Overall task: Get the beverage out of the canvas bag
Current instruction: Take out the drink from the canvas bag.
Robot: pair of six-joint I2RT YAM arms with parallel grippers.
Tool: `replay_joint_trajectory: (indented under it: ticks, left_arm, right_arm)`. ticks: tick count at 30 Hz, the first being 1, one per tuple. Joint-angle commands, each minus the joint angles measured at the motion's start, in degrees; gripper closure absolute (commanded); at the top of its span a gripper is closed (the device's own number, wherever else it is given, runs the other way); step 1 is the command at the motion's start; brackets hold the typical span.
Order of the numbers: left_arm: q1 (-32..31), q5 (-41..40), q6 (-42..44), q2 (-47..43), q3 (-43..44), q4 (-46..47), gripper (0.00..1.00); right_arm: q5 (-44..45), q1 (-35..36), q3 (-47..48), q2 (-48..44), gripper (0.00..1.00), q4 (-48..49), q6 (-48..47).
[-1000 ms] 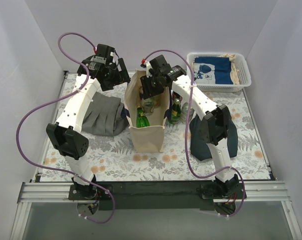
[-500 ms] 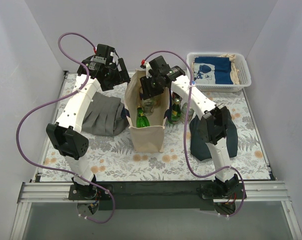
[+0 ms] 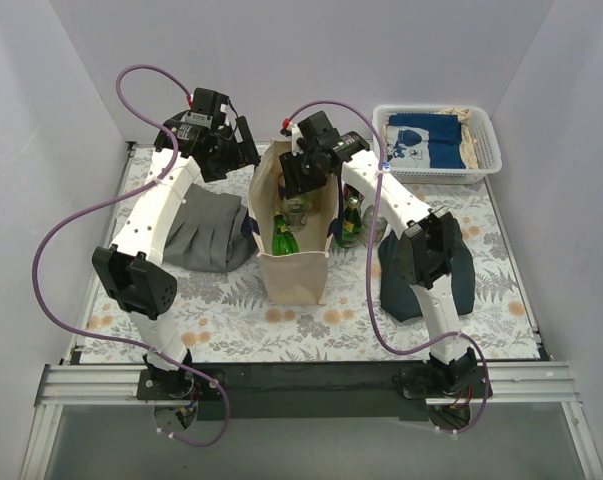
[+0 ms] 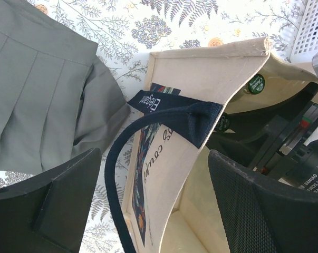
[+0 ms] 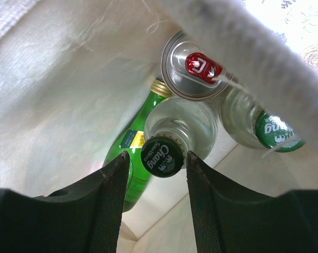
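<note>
Unmoved | right pincer (image 5: pixel 157 159) astride bottle cap (image 5: pixel 162 156) | canvas bag (image 5: pixel 53 79) wall near

Inside the canvas bag (image 3: pixel 293 262) we've little room: the right gripper (image 5: pixel 157 158) straddles the clear bottle (image 5: pixel 182 124) w/ slim gaps, the can (image 5: pixel 193 74) touching behind it, the green bottle (image 5: pixel 142 116) & the green-capped bottle (image 5: pixel 275 132) flanking, cloth close all round.

bottles (image 5: pixel 162 155) and a can (image 5: pixel 193 66) stand in the canvas bag (image 3: pixel 293 270); cloth (image 3: pixel 206 232) left of it, more bottles (image 3: pixel 351 222) just right, basket (image 3: pixel 433 173) far right.
</note>
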Motion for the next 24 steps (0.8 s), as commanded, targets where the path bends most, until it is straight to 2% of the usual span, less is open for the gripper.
replay_joint_trajectory:
  ticks: [1,7,20,21,23,24]
  left_arm:
    - [0.18,0.67,0.76,-3.29,-0.29,0.4,0.19]
    - [0.18,0.85,0.76,-3.11,-0.12,0.4,0.19]
    - [0.18,0.67,0.85,-3.02,0.15,0.4,0.19]
    - [0.18,0.67,0.76,-2.94,0.15,0.4,0.19]
    - [0.18,0.76,0.76,-2.85,0.06,0.4,0.19]
    - [0.18,0.76,0.76,-2.85,0.06,0.4,0.19]
  right_arm:
    - [-0.22,-0.26,2.37,1.04,0.47,1.53,0.25]
    - [-0.13,-0.52,2.45,1.13,0.49,1.53,0.25]
    - [-2.15,-0.61,3.0,1.84,0.47,2.32,0.96]
    - [-2.07,-0.61,2.55,1.57,0.51,2.32,0.96]
    - [-1.98,-0.61,2.11,1.22,0.52,2.49,0.52]
    - [-1.98,-0.7,2.2,1.31,0.57,2.41,0.69]
